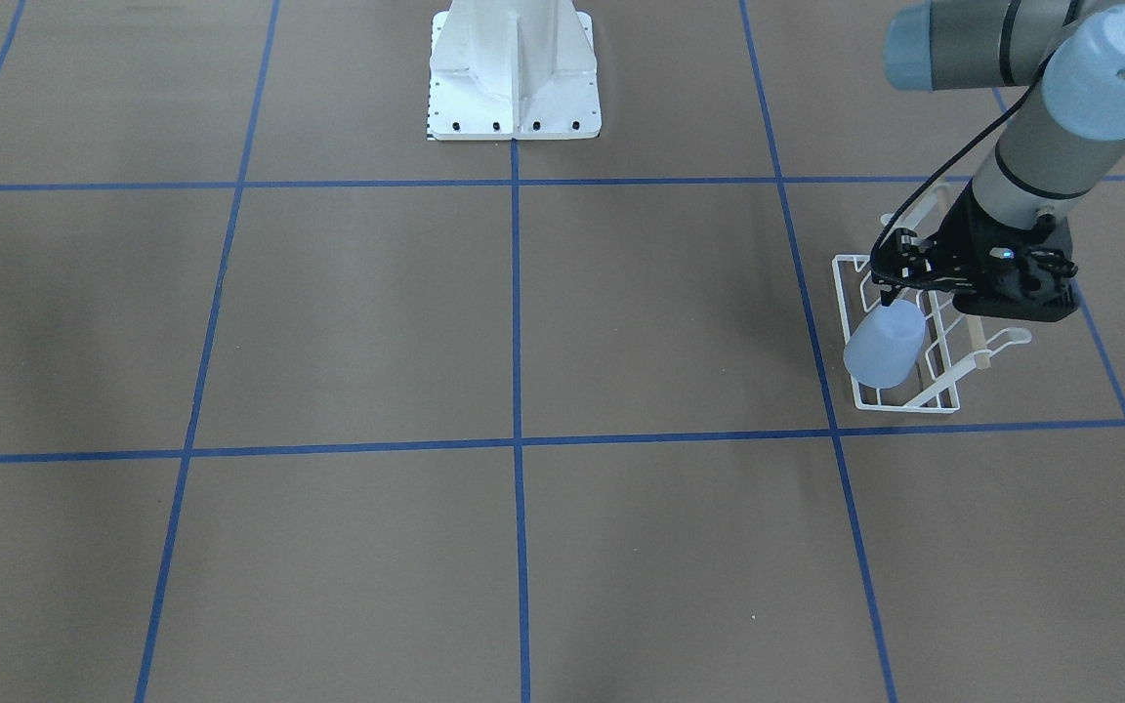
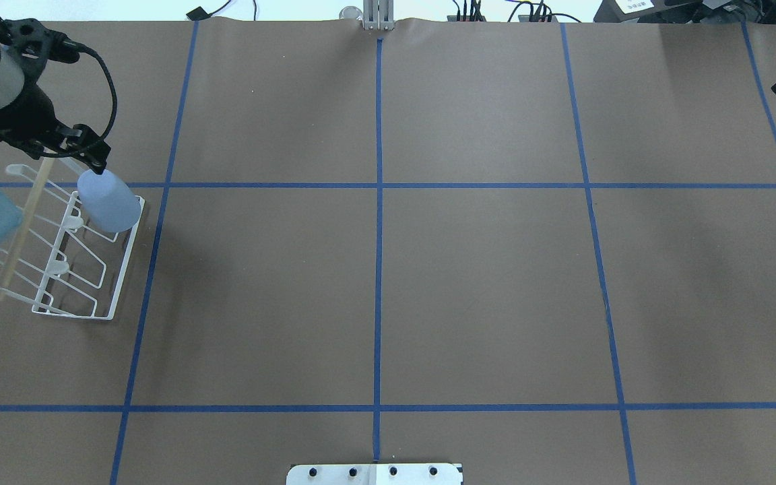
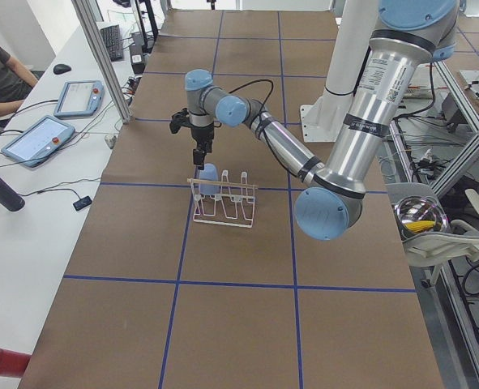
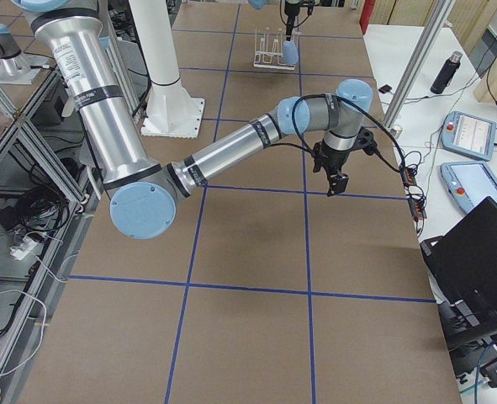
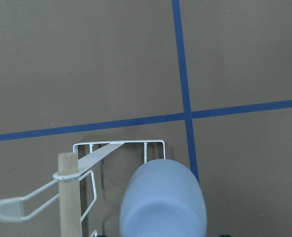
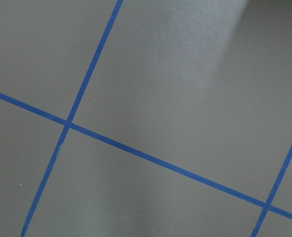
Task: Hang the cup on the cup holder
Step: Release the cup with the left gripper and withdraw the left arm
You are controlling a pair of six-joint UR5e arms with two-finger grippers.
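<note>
Blue cup (image 1: 883, 344) sits bottom-up and tilted at one end of the white rack (image 1: 969, 338) on the counter. Left end effector (image 1: 893, 286) hovers right at its base. Pinching or spread? Spread.

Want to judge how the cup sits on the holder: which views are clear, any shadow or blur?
Front-facing view: cup sharp, evenly lit, no glare. Left wrist view: cup soft-edged, cropped at the bottom. Overhead view: faint shadow beside the cup holder.

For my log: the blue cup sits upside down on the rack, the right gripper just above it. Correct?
No: the left gripper is just above the cup, upside down on the cup holder; the overhead exterior view shows it.
</note>
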